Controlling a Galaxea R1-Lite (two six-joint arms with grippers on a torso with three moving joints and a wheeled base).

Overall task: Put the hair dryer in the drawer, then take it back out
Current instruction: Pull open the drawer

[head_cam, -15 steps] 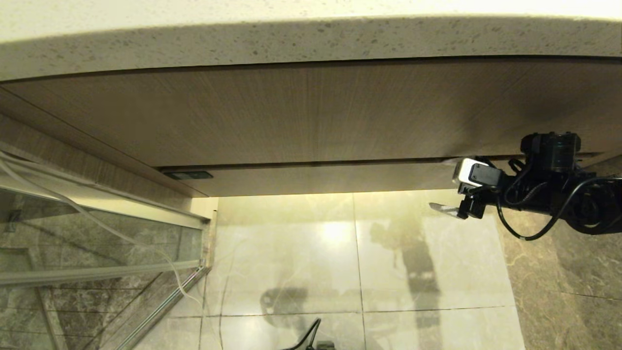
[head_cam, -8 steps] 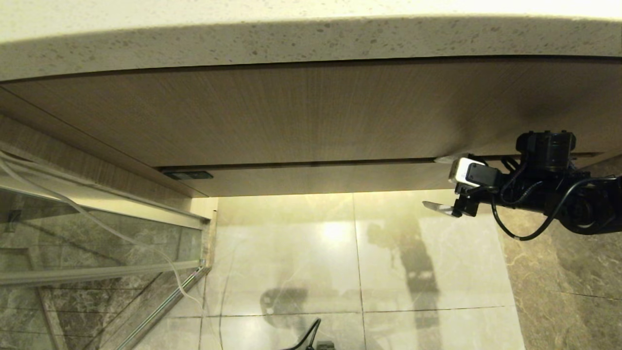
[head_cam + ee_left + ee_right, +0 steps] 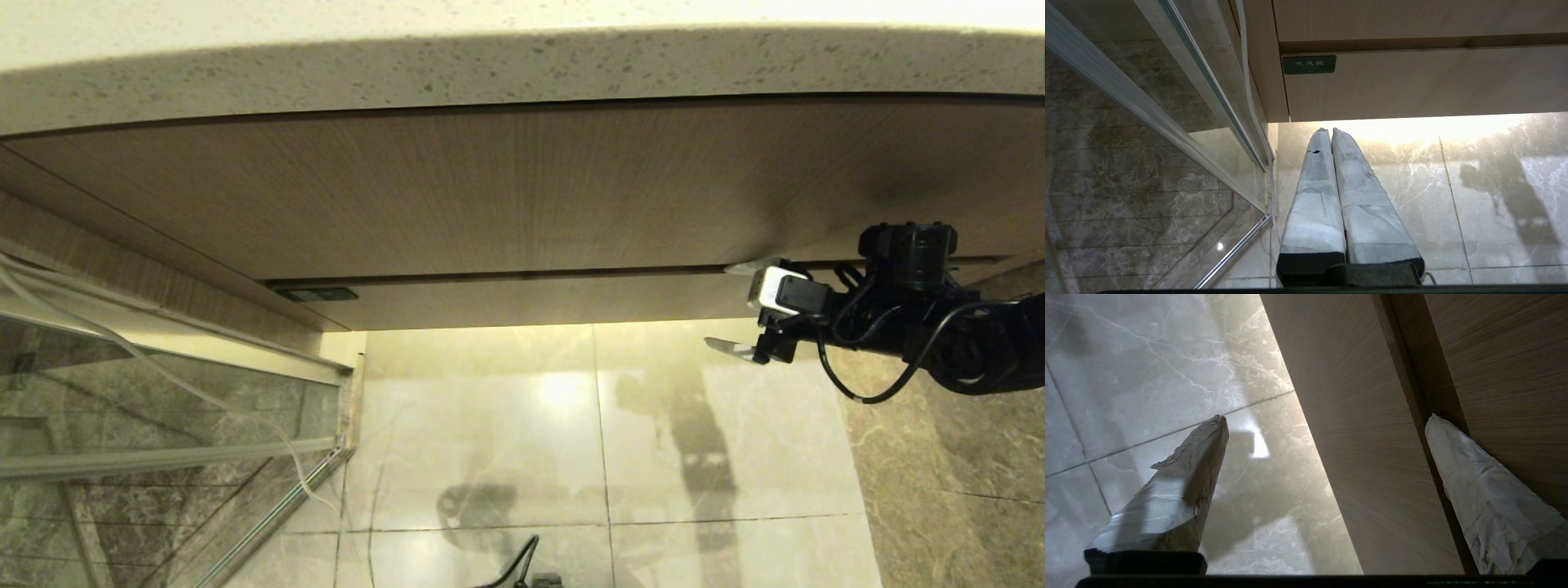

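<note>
The drawer is closed; only its narrow wood-grain front shows under the taller panel. It also appears in the left wrist view and the right wrist view. My right gripper is open at the drawer's right end, straddling the front. One taped fingertip rests at the dark gap above the front, and the other hangs below it over the floor. My left gripper is shut and empty, low over the floor. The hair dryer is out of view.
A speckled stone countertop overhangs the tall wood-grain panel. A glass shower door with a white cord stands at the left. A dark green label marks the drawer's left end. Glossy floor tiles lie below.
My right gripper has slid a little to the left along the drawer front, still open. The drawer has stayed closed.
</note>
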